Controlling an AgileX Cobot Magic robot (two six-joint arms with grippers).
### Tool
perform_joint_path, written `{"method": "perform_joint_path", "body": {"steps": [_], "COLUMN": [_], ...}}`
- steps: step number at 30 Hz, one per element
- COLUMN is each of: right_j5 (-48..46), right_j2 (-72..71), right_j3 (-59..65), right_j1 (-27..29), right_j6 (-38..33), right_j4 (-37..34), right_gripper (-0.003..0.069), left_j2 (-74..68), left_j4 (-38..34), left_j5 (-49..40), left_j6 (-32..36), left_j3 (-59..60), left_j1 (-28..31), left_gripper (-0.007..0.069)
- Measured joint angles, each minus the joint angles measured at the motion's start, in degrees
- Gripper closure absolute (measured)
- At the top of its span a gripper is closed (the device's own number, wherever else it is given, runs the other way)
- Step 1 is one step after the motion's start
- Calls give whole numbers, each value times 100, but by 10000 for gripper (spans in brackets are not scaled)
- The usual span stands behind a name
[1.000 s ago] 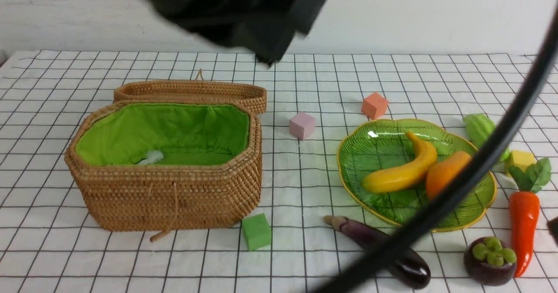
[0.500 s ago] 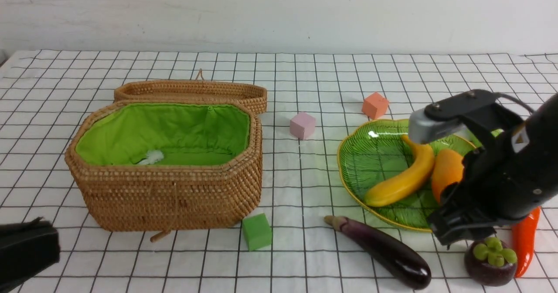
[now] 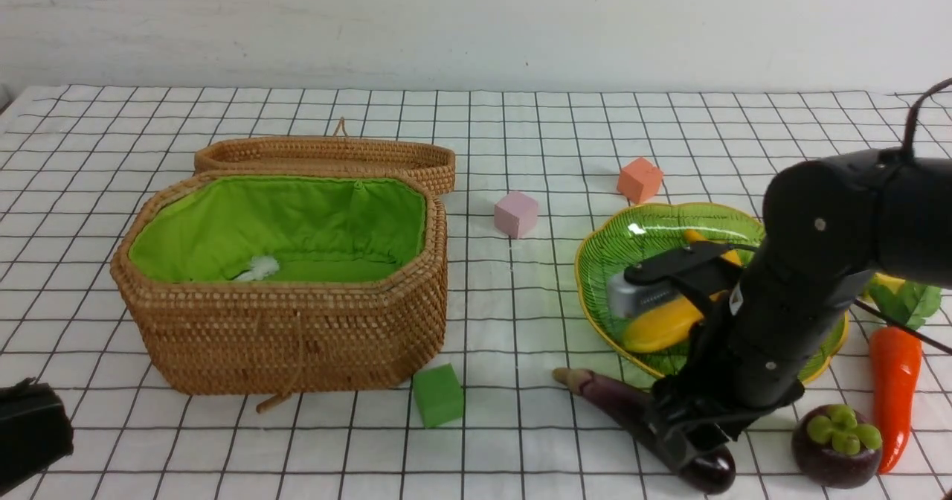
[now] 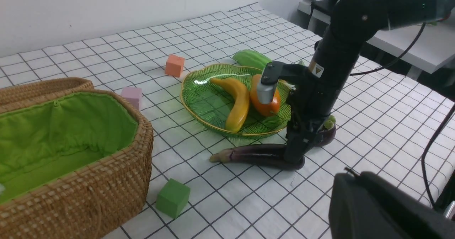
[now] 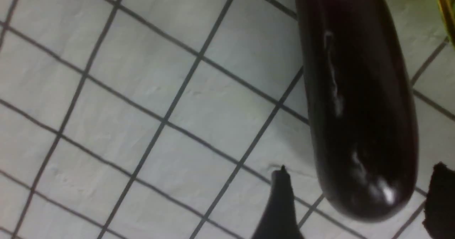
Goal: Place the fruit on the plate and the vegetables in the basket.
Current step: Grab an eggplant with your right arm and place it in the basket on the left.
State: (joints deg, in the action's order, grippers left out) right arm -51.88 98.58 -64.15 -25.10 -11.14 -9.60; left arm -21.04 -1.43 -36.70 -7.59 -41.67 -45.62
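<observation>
Far left, the left gripper [image 3: 30, 429] is held high at the near edge of the checked cloth [image 3: 520, 120], closed and empty, taking no part. Next, the basket [image 3: 282, 344] stands open with its lid [image 3: 327, 154] folded back behind. We find no vegetable in its green lining. A green cube [image 3: 437, 394] lies just off its near right corner, with a pink cube [image 3: 515, 213] and an orange cube [image 3: 639, 180] farther back. None of these belongs to the task.

Step in hand, in our judgement: picking up the first vegetable. The eggplant [image 3: 606, 396] lies on the cloth just in front of the plate [image 3: 625, 258], stem end toward the basket. The right gripper [image 3: 688, 444] is down over its rounded end with the jaws wide, one fingertip on each side. The right wrist view shows cloth between each finger and the skin, so nothing is gripped. The next move calls for closing squarely, since the glossy taper could slip out, then lifting and carrying left over the basket wall.

The plate holds the banana [image 3: 658, 321] and the mango [image 4: 268, 104]. Right of the gripper, the mangosteen [image 3: 833, 444] sits on the cloth close to the arm and could be nudged. The carrot [image 3: 895, 381] lies beyond it and the gourd [image 4: 252, 58] behind the plate. The green cube lies near the likely path, and a fair lift should clear it.
</observation>
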Motion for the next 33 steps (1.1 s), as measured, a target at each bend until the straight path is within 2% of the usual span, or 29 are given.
{"method": "perform_joint_path", "body": {"steps": [10, 14, 15, 17, 22, 28, 30, 31, 32, 33], "right_j5": [480, 467, 467, 454, 80, -339, -156, -130, 168, 202], "right_j2": [740, 806, 819, 817, 618, -359, -680, -692, -709, -692], "right_j3": [0, -37, -43, -56, -39, -389, -1040, -1100, -1671, -1734], "right_j1": [0, 0, 0, 0, -148, -636, -907, -927, -1116, -1137], "right_j6": [-69, -168, -186, -192, -198, 18, -47, -72, -351, -441], "right_j4": [181, 233, 257, 253, 32, -312, -528, -528, -677, -691], "right_gripper": [105, 145, 188, 226, 225, 225, 225, 225, 225, 225], "left_j2": [-12, -30, -30, -30, -30, -30, -30, -30, -30, -30], "left_j4": [-215, -215, -215, -215, -116, 579, 1230, 1358, 1919, 1996], "left_j5": [15, 17, 7, -95, -536, -615, -676, -695, -820, -842], "left_j6": [0, 0, 0, 0, -272, -894, -1446, -1499, -2033, -2033], "left_j3": [0, 1, 1, 1, 1, 6, 6, 6, 6, 6], "left_j1": [0, 0, 0, 0, 0, 0, 0, 0, 0, 0], "left_gripper": [638, 638, 638, 638, 638, 638, 638, 638, 638, 638]}}
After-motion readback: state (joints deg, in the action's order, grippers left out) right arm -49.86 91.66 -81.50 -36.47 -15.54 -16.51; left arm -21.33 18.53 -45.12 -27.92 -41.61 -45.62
